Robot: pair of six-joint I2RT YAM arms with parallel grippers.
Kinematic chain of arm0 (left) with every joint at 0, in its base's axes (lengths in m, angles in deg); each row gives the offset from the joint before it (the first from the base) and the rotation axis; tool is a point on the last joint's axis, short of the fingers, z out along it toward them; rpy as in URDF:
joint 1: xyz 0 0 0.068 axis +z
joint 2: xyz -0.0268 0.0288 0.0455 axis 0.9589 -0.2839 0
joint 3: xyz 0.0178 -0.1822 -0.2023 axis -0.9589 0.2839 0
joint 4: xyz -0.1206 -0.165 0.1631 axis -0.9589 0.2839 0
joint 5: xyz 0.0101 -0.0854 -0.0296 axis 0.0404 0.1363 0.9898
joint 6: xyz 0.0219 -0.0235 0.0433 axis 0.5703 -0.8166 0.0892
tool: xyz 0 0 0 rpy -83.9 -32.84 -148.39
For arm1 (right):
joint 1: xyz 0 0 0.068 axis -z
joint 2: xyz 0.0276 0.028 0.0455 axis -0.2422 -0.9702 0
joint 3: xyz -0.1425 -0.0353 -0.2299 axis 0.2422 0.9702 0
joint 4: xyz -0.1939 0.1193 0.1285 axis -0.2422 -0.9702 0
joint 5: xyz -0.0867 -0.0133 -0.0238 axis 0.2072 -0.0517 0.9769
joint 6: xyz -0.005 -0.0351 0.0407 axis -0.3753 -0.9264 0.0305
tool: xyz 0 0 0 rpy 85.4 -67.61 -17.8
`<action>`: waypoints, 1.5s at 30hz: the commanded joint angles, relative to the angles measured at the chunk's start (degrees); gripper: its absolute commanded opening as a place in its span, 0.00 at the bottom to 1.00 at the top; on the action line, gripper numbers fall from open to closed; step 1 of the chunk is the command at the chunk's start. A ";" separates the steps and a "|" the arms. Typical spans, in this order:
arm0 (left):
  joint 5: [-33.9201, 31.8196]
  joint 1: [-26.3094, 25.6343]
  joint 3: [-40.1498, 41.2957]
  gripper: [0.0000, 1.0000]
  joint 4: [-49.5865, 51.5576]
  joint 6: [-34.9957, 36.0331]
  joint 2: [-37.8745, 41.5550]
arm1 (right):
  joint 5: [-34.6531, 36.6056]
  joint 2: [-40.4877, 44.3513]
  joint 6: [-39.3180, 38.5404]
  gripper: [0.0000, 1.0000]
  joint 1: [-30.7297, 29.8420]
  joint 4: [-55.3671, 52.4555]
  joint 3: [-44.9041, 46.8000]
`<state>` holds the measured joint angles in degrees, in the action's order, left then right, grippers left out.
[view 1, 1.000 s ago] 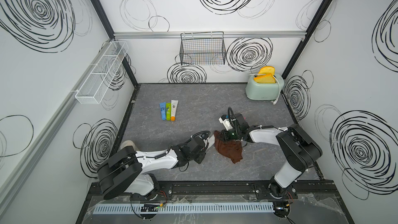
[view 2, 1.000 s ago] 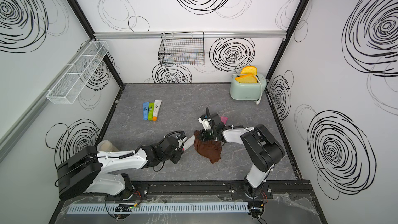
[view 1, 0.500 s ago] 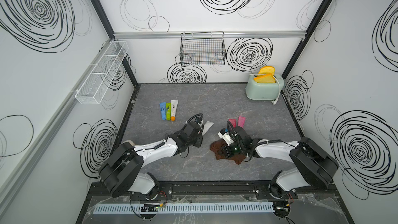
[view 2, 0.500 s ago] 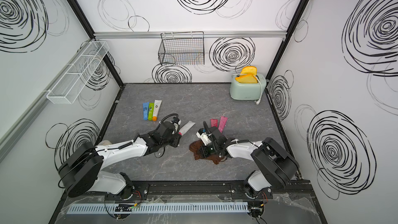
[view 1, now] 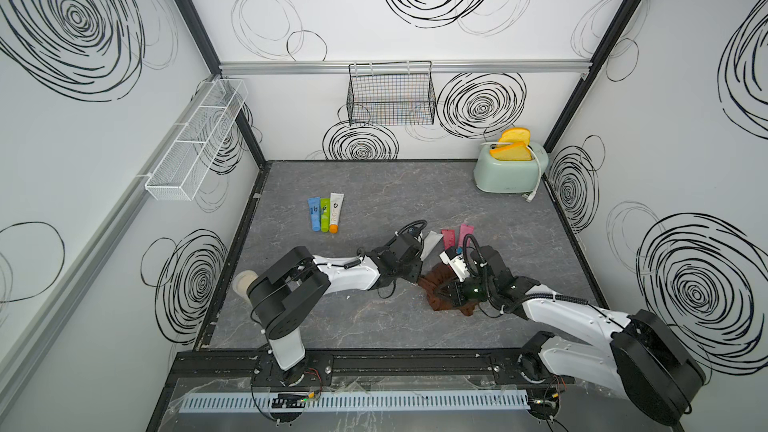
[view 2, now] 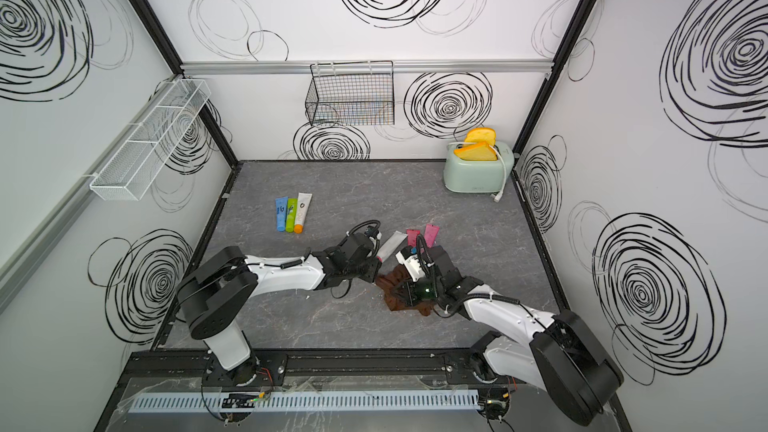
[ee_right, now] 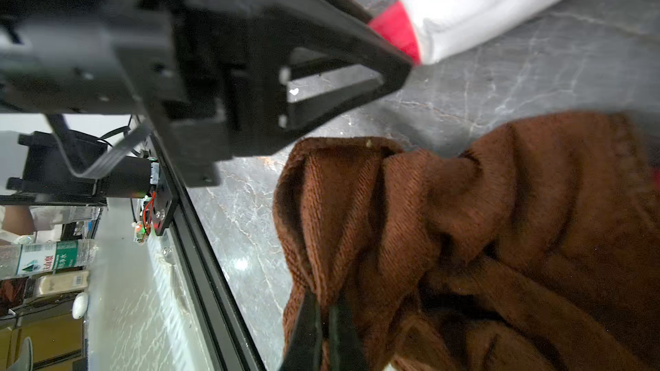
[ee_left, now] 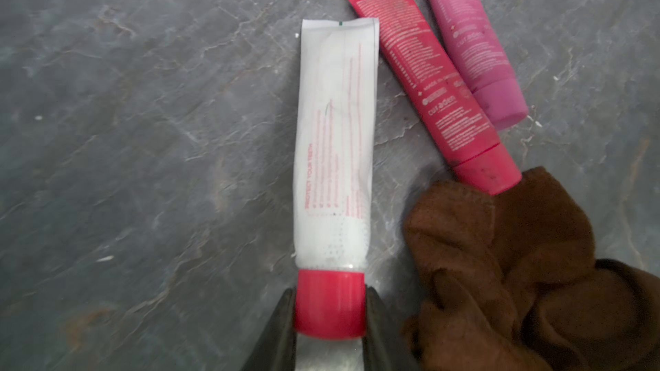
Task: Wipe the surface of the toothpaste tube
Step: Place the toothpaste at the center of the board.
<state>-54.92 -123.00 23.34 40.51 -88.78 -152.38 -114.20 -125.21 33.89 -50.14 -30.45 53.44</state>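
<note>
Clearly, left tool clamping "PROTECT YOUR TEETH" tube by cap, right tool pinching cloth

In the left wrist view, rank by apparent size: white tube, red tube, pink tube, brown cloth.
1. brown cloth
2. white tube
3. red tube
4. pink tube, cut off by the picture edge, so unsure

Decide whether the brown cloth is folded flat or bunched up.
Bunched up: the brown cloth lies in crumpled ridges, one fold pinched in the right hand.
</note>
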 commanded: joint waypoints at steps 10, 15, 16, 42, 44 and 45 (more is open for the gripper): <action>2.48 -3.18 -5.72 0.76 -6.42 -1.28 -4.88 | -2.03 0.06 0.66 0.00 0.29 -3.47 0.68; 8.66 -1.31 -4.15 0.86 -12.68 -1.49 -4.77 | -1.94 -0.05 0.58 0.00 0.43 -3.13 0.64; 10.17 -0.63 -3.69 0.86 -14.39 -2.04 -4.94 | -1.94 -0.09 0.58 0.00 0.43 -3.10 0.67; 24.08 2.81 -15.60 0.84 -15.53 -4.14 -16.38 | -2.91 1.80 0.23 0.00 0.96 -2.70 0.83; 24.12 2.91 -14.98 0.84 -15.99 -4.32 -16.17 | -2.82 1.89 0.22 0.00 1.05 -2.50 0.86; 23.77 3.06 -14.99 0.84 -15.63 -4.12 -16.11 | -2.82 1.89 0.24 0.00 1.11 -2.32 0.75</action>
<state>-32.52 -119.99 8.65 27.89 -92.33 -168.21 -116.30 -124.23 34.19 -49.37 -32.11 53.97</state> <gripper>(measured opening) 0.839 0.055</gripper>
